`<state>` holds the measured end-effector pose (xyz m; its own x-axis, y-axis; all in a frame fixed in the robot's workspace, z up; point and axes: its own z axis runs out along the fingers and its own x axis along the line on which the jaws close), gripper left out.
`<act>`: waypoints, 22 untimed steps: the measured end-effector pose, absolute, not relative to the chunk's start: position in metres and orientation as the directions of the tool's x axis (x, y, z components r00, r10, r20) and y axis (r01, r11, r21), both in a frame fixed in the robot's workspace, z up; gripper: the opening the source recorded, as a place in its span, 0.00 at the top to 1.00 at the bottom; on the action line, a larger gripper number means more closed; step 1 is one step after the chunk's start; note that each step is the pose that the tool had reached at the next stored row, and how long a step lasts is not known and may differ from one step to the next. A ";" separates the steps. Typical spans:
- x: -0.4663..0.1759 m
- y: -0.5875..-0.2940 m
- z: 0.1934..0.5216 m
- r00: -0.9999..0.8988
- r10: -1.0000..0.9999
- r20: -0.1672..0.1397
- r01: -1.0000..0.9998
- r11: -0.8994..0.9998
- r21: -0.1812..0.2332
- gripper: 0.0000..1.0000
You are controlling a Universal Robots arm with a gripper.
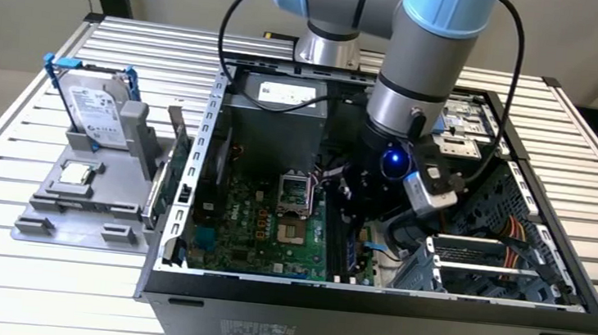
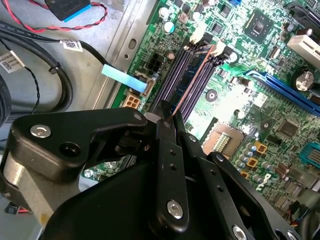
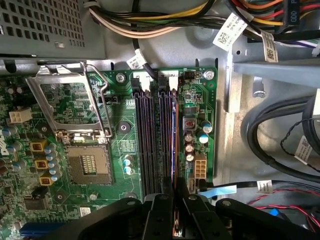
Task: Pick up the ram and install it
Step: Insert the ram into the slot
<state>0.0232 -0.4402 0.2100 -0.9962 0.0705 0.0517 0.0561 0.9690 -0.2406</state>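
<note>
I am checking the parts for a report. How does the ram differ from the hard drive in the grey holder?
The ram is a thin strip seen edge-on, over the motherboard's memory slots inside the case; the hard drive is a broad silver block in a blue frame, upright in the grey holder outside the case. The end effector grips the ram; nothing touches the hard drive.
</note>
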 end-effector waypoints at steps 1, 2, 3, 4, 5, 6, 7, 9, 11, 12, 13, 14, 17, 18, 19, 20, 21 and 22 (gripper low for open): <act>0.023 -0.440 0.209 -0.996 0.070 0.052 0.056 0.969 -0.241 1.00; 0.023 -0.440 0.209 -0.996 0.070 0.052 0.056 0.969 -0.241 1.00; 0.023 -0.440 0.209 -0.996 0.071 0.052 0.056 0.969 -0.241 1.00; 0.023 -0.440 0.209 -0.996 0.071 0.052 0.056 0.969 -0.241 1.00; 0.023 -0.440 0.209 -0.996 0.071 0.052 0.056 0.969 -0.241 1.00; 0.023 -0.440 0.209 -0.996 0.071 0.052 0.056 0.969 -0.241 1.00; 0.023 -0.440 0.209 -0.996 0.071 0.052 0.056 0.969 -0.240 1.00; 0.023 -0.439 0.209 -0.996 0.071 0.052 0.056 0.969 -0.240 1.00; 0.023 -0.439 0.209 -0.996 0.071 0.052 0.056 0.969 -0.240 1.00; 0.023 -0.439 0.209 -0.996 0.070 0.052 0.056 0.969 -0.241 1.00; 0.023 -0.439 0.209 -0.996 0.071 0.052 0.056 0.969 -0.241 1.00; 0.023 -0.438 0.209 -0.996 0.071 0.052 0.056 0.969 -0.241 1.00; 0.023 -0.438 0.208 -0.996 0.071 0.052 0.056 0.969 -0.241 1.00; 0.023 -0.438 0.208 -0.996 0.071 0.052 0.056 0.969 -0.241 1.00; 0.023 -0.438 0.208 -0.996 0.071 0.052 0.056 0.969 -0.241 1.00; 0.023 -0.438 0.208 -0.996 0.071 0.052 0.056 0.969 -0.241 1.00; 0.023 -0.438 0.208 -0.996 0.071 0.052 0.056 0.969 -0.241 1.00; 0.023 -0.438 0.208 -0.996 0.071 0.052 0.056 0.969 -0.241 1.00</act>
